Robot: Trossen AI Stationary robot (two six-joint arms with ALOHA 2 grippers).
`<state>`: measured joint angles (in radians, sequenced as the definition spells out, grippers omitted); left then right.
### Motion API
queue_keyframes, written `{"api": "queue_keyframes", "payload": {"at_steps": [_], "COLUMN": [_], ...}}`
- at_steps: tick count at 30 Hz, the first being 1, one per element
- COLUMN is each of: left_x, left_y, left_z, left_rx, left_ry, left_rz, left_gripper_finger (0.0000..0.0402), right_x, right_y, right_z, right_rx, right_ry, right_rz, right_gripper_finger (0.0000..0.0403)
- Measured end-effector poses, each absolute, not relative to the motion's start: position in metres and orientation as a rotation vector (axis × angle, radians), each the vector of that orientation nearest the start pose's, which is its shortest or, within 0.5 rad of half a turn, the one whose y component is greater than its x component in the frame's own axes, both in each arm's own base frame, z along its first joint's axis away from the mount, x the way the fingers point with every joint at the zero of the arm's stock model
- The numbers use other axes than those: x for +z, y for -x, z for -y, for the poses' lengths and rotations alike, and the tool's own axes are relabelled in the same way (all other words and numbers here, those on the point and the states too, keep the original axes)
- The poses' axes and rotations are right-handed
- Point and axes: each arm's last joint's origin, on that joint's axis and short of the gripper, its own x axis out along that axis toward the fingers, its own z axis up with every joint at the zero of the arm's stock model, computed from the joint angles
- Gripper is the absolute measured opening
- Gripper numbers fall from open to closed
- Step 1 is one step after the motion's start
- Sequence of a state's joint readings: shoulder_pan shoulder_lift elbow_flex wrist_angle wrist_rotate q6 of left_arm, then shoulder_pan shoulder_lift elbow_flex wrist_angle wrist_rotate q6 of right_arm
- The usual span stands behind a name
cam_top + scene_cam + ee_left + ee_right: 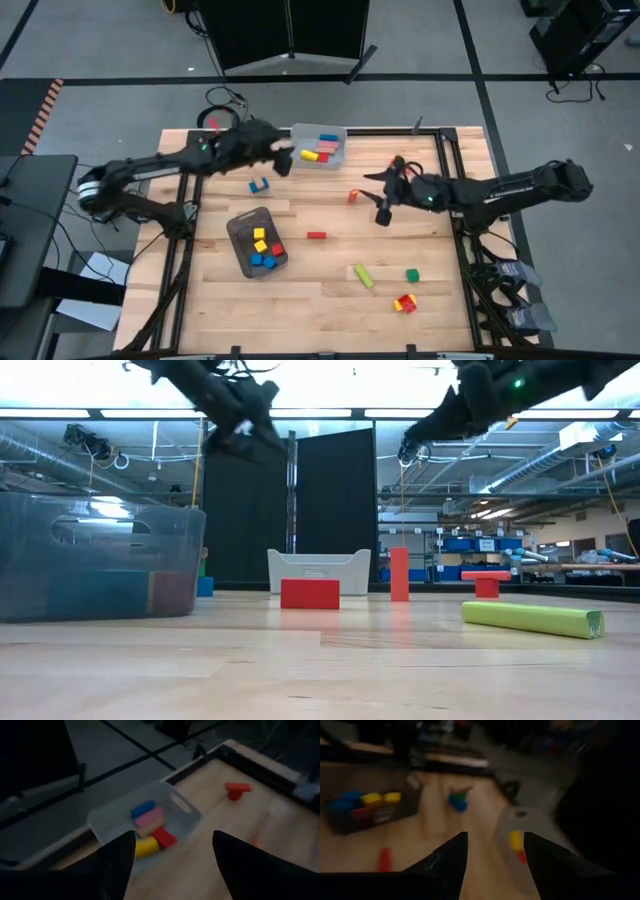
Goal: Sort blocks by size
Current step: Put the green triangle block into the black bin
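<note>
Your work surface is a pale wooden table (320, 290) framed by dark rails, with grey floor all round it. Your left arm reaches in from the left edge, its left gripper (285, 155) held high at the near rim of the light grey-blue bin (342, 132) at the far edge; its fingers (117, 857) stand apart with nothing between them. Your right arm stretches in from the right edge, and its right gripper (383, 210) hangs above the middle of the table, pointing toward the left half; its fingers (451, 855) are parted and nothing shows between them.

The front strip of the table and the patch between the tray and the green bar lie bare.

In the bin you have five long blocks: a blue bar (143, 809), a pink bar (148, 817), a tan bar, a red bar (164, 837) and a yellow bar (146, 847). The dark grey tray (240, 222), left of centre, holds five small cubes: two yellow, one red, two blue. Loose on the table lie a blue piece (259, 185), a small red block (316, 235), a long green bar (363, 276), a green cube (412, 274) and a red-and-yellow cluster (404, 303).
</note>
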<state>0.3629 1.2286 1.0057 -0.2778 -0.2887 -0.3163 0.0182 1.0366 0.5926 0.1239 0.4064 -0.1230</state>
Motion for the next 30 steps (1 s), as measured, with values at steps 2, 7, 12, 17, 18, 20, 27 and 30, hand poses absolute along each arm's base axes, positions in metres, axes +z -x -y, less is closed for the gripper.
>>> {"api": "queue_keyframes", "payload": {"at_steps": [2, 7, 12, 17, 18, 20, 27, 30], "left_x": [0.301, 0.276, 0.254, 0.241, 0.240, 0.239, 0.243, 0.245], "left_y": [-0.235, -0.211, -0.198, -0.191, -0.191, -0.191, -0.196, -0.199], "left_z": [-0.091, -0.071, -0.064, -0.063, -0.062, -0.061, -0.048, -0.043], "left_rx": [0.695, 0.702, 0.714, 0.772, 0.773, 0.769, 0.715, 0.698], "left_ry": [0.343, 0.392, 0.415, 0.437, 0.449, 0.455, 0.409, 0.398], "left_rz": [-0.390, -0.381, -0.406, -0.420, -0.417, -0.423, -0.396, -0.370], "left_gripper_finger": [0.0267, 0.0262, 0.0261, 0.0261, 0.0261, 0.0261, 0.0261, 0.0261], "right_x": [0.245, 0.227, 0.207, 0.202, 0.201, 0.198, 0.183, 0.181], "right_y": [-0.224, -0.224, -0.213, -0.206, -0.203, -0.199, -0.167, -0.156], "right_z": [0.014, 0.016, 0.005, -0.002, -0.003, -0.007, -0.026, -0.032], "right_rx": [-0.329, -0.291, -0.305, -0.375, -0.377, -0.353, -0.350, -0.432], "right_ry": [0.132, 0.055, 0.011, -0.071, -0.101, -0.178, -0.432, -0.511], "right_rz": [-0.386, -0.533, -0.749, -0.808, -0.825, -0.884, -1.245, -1.325], "right_gripper_finger": [0.0206, 0.0210, 0.0215, 0.0219, 0.0220, 0.0222, 0.0232, 0.0242]}}
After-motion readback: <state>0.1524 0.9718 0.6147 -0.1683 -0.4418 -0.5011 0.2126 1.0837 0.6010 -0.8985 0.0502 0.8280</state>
